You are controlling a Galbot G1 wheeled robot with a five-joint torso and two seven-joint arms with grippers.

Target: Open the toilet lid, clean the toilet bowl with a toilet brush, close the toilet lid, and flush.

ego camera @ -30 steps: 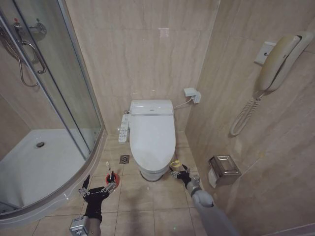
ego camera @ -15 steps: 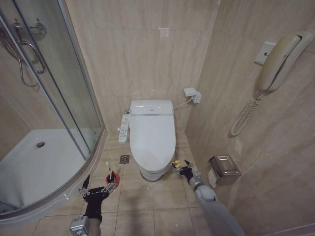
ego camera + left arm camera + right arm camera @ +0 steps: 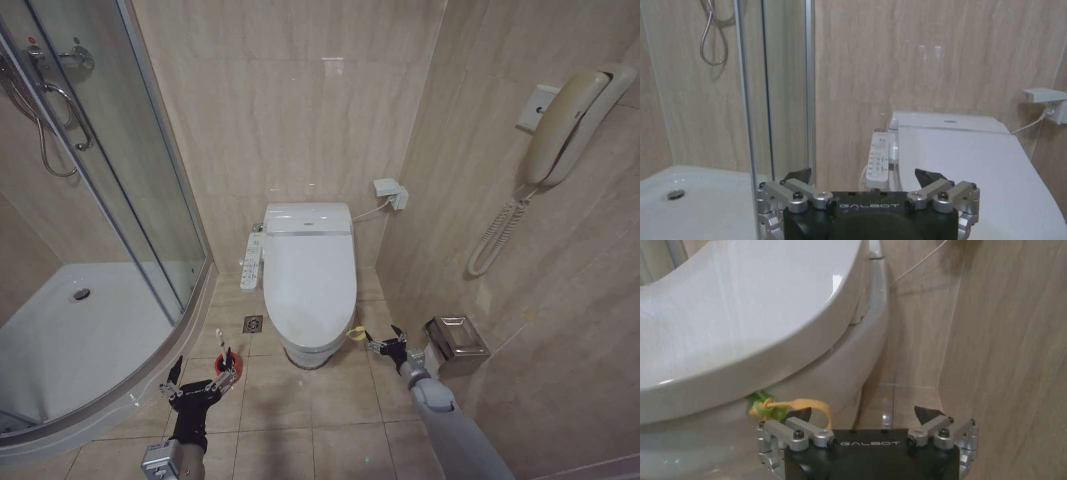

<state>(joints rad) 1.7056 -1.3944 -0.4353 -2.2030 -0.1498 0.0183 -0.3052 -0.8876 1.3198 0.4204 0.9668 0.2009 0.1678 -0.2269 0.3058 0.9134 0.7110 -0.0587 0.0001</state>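
Right gripper (image 3: 381, 346), fingers wide apart and holding nothing, sits low beside the toilet lid (image 3: 309, 283); I see its green-yellow band (image 3: 777, 407) just left of my fingers.

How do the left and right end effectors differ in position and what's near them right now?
Left end effector hangs near the toilet brush by the shower tray; right end effector reaches low toward the toilet lid, near its green-yellow band. Both open, holding nothing.
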